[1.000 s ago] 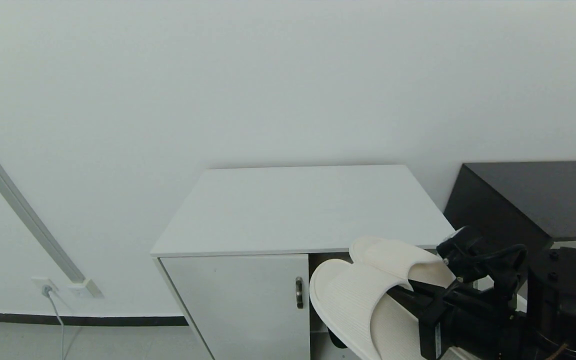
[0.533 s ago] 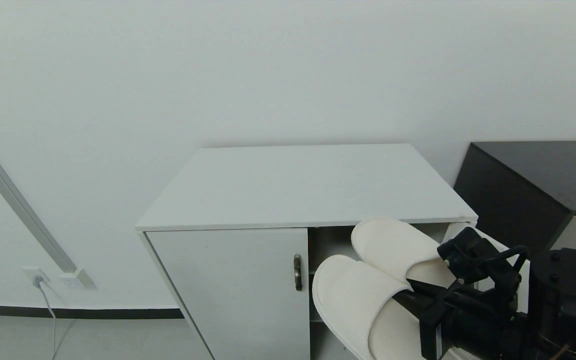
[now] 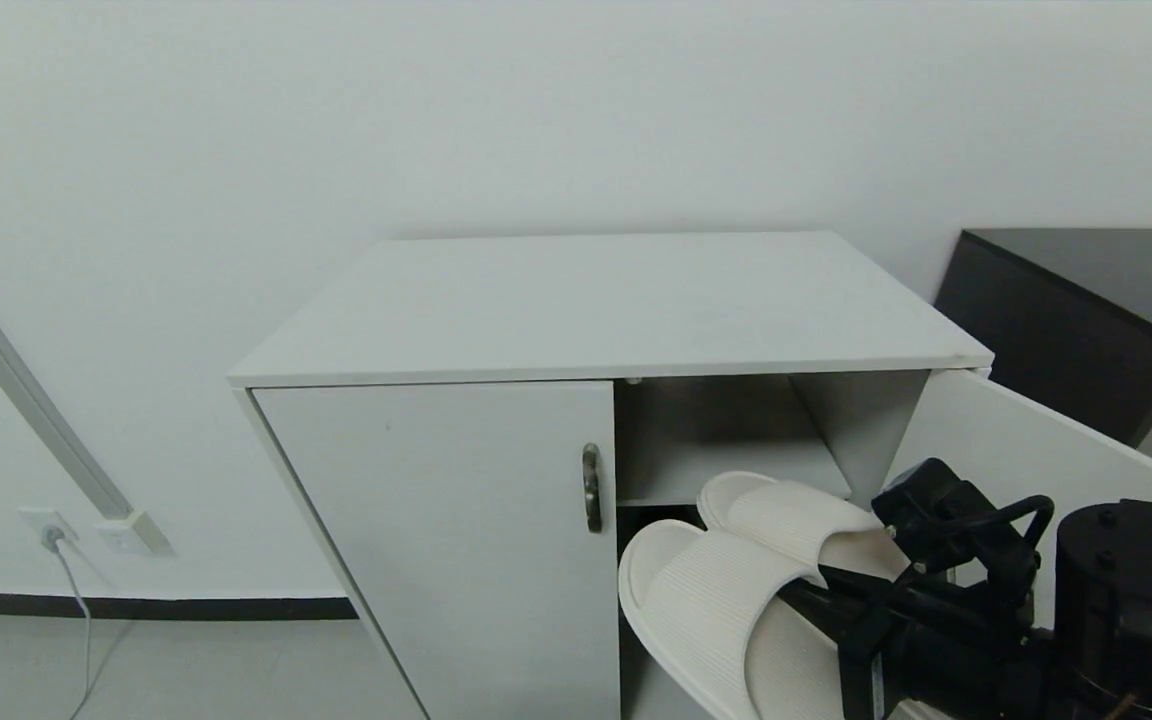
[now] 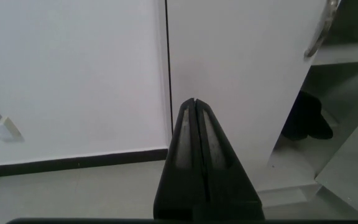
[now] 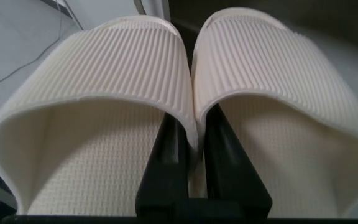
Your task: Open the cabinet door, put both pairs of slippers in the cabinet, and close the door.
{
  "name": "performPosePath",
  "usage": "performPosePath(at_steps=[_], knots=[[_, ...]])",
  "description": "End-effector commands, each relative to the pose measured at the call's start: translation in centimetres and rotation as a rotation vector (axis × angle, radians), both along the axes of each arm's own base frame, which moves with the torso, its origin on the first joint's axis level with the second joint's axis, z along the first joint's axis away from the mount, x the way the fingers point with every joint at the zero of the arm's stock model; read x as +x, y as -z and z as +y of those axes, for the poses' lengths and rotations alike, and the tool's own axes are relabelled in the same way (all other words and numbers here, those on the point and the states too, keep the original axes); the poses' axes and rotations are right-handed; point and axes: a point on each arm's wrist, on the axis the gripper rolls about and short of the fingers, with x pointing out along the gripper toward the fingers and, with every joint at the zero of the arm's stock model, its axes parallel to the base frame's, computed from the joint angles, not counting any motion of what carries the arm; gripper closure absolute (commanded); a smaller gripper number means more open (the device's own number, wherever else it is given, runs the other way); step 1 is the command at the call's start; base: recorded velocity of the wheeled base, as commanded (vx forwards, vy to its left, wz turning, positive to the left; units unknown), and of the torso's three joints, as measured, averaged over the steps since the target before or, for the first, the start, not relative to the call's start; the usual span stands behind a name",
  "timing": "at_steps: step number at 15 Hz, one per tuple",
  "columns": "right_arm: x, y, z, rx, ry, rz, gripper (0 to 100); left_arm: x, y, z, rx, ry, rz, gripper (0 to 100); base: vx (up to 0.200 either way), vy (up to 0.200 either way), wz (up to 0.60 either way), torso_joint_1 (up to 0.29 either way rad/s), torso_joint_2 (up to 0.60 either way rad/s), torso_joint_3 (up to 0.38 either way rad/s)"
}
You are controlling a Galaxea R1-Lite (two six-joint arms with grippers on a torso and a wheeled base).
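My right claw (image 5: 194, 146) is clenched on the pair of white slippers (image 3: 736, 580). One finger sits inside each slipper, and together they pinch the two adjoining upper edges, with the toes pointing toward the cabinet (image 3: 596, 300). The pair hangs just in front of the cabinet's open right half, below its shelf (image 3: 726, 485). The toes are at the mouth of the lower compartment, not yet inside. The open door (image 3: 1036, 450) swings out on the cabinet's right side, close beside my arm. The closed door (image 3: 436, 520) and its handle (image 3: 591, 487) stand just left of the nearer slipper. My left claw (image 4: 194, 124) is pressed shut on nothing, low in front of the closed door. I judge the step in hand to be insertion. I should go straight in under the shelf with the toes level, so they catch neither the shelf edge nor the handle, and stay off the open door. A dark shape (image 4: 306, 118) sits on the cabinet floor; I cannot tell what it is, so I should set down beside it and loosen only once the soles rest.
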Motion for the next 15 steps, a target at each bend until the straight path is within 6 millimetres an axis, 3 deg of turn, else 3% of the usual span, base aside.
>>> performPosePath(at_steps=[1, 9, 15], knots=[[-0.01, 0.06, 0.00, -0.002, 0.000, 0.001, 100, 0.01, 0.00, 0.00, 0.000, 0.000, 0.001, 100, 0.000, 0.000, 0.00, -0.168, 0.48, 0.320], [-0.24, -0.11, 0.05, 0.003, -0.010, -0.004, 100, 0.01, 0.00, 0.00, -0.001, 0.000, 0.001, 100, 0.000, 0.000, 0.00, -0.122, 0.46, 0.342], [-0.33, 0.11, 0.00, -0.014, -0.015, -0.007, 100, 0.01, 0.00, 0.00, 0.000, 0.000, 0.001, 100, 0.000, 0.000, 0.00, -0.038, 0.36, 0.326]])
